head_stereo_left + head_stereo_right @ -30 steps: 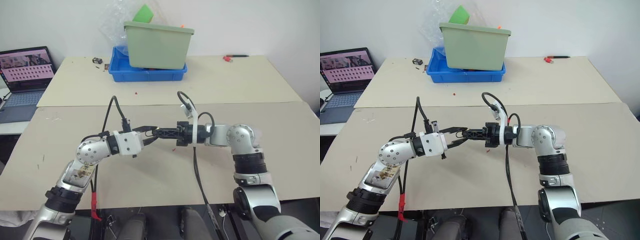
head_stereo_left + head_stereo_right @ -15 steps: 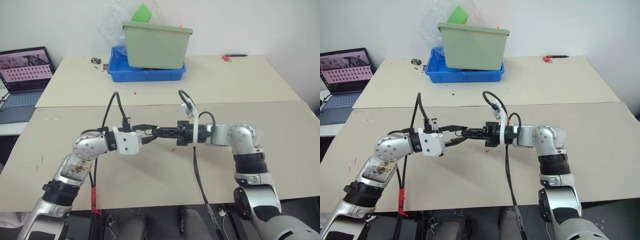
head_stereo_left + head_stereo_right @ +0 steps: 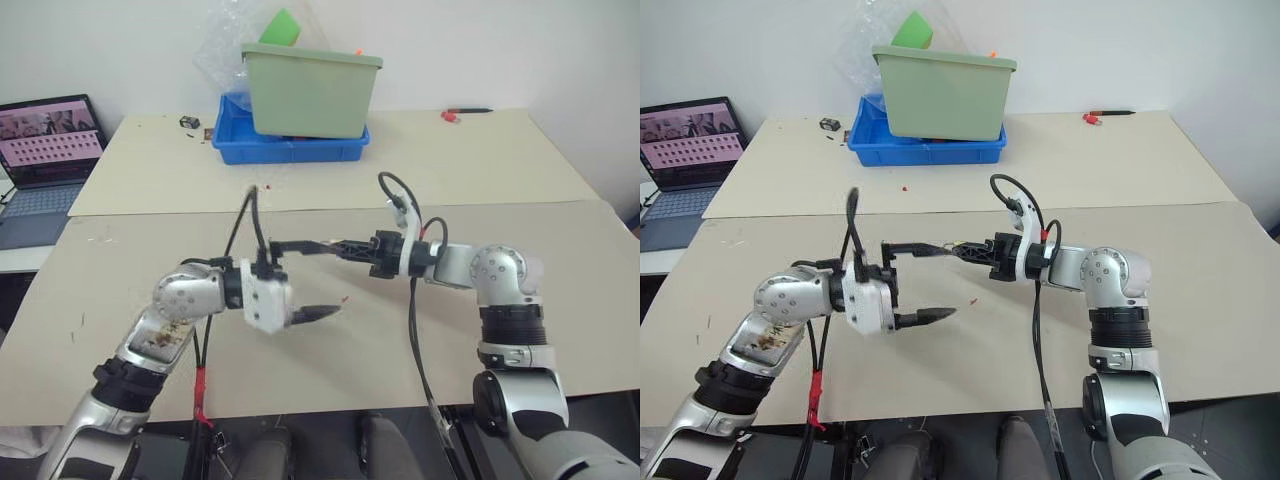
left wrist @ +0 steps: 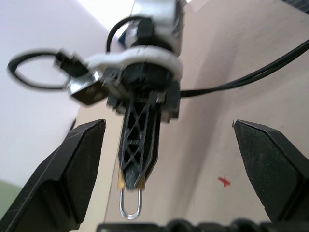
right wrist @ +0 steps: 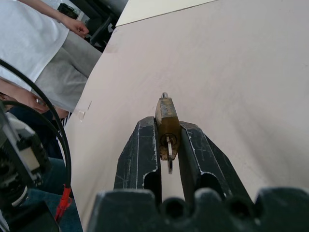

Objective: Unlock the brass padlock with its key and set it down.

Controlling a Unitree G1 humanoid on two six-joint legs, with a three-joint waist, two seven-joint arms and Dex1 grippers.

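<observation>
The left gripper (image 3: pixel 923 282) sits nearest, its fingers spread wide and holding nothing, one finger above and one below, pointing level toward the padlock (image 5: pixel 166 122). The padlock is pinched between the fingers of the right gripper (image 3: pixel 335 244), held in the air above the table (image 3: pixel 560 250), just beyond the left fingertips. In the right wrist view a key (image 5: pixel 169 155) stands in the padlock's base; in the left wrist view the silvery shackle (image 4: pixel 130 203) sticks out past the right fingertips, and whether it has sprung free cannot be told. The step looks to be the unlocking, with the left gripper off the key. Next, the shackle probably needs checking or pulling, then the padlock lowering to the table. The right arm reaches level across toward the left. Well beyond the padlock stands a green bin (image 3: pixel 314 90) in a blue tray (image 3: pixel 290 148).
</observation>
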